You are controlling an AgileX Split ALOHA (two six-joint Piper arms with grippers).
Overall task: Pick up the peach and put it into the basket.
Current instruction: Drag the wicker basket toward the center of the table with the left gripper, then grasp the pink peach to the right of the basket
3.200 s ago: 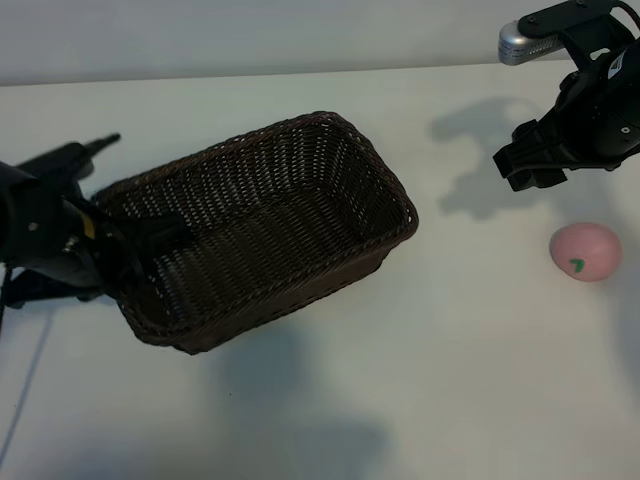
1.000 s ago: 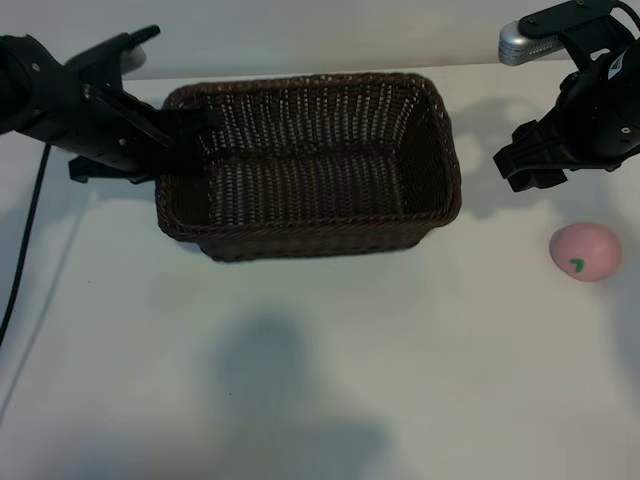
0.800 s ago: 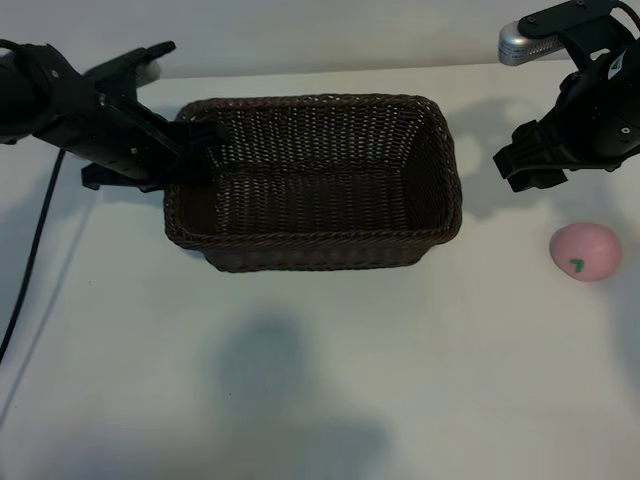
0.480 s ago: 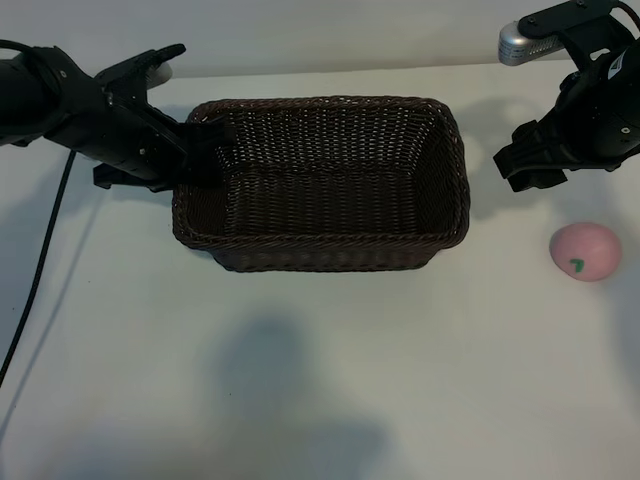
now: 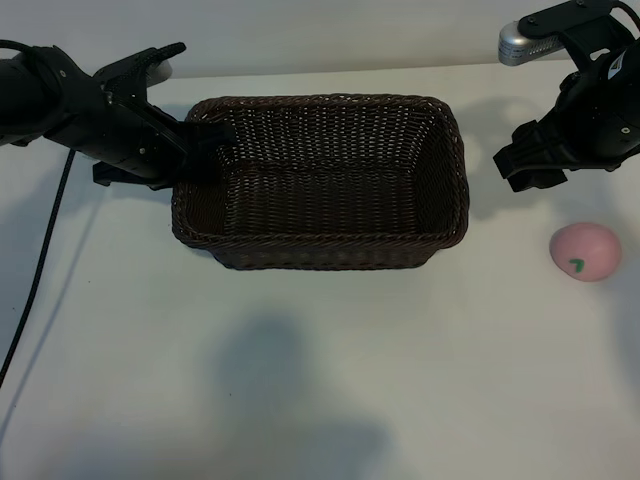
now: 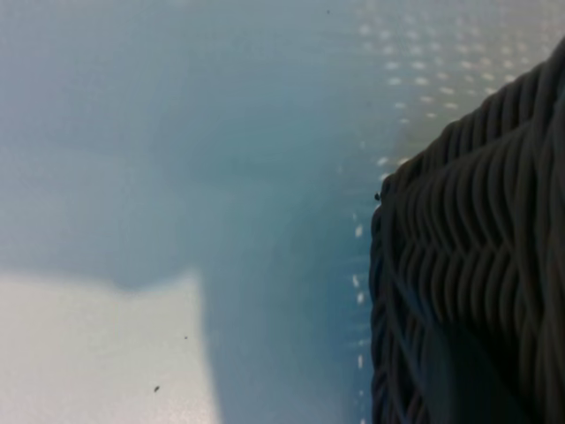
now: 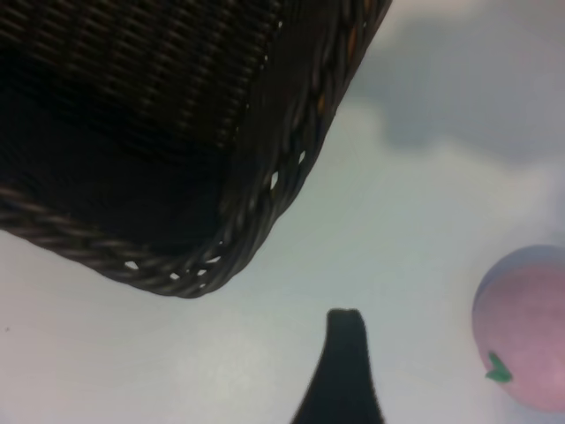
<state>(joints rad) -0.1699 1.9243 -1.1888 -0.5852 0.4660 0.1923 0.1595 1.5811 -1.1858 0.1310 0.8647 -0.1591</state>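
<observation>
The dark-brown wicker basket (image 5: 320,252) stands square on the white table, at the centre, toward the back. My left gripper (image 5: 207,147) is shut on the rim of its left short wall. In the left wrist view the woven wall (image 6: 477,265) shows on the right, close up. The pale-pink peach (image 5: 586,251) with its green leaf mark lies on the table at the right, well apart from the basket. My right gripper (image 5: 528,168) hangs open above the table, between the basket's right end and the peach, holding nothing. The right wrist view shows one of its fingers (image 7: 346,358), the basket's corner rim (image 7: 265,199) and the peach (image 7: 525,322).
A black cable (image 5: 38,262) trails from the left arm down across the table's left side. Bare white tabletop (image 5: 400,380) stretches in front of the basket and around the peach.
The left gripper has turned the basket square and slid it to the right and toward the back, then came to rest. The right arm and the peach have not moved.
</observation>
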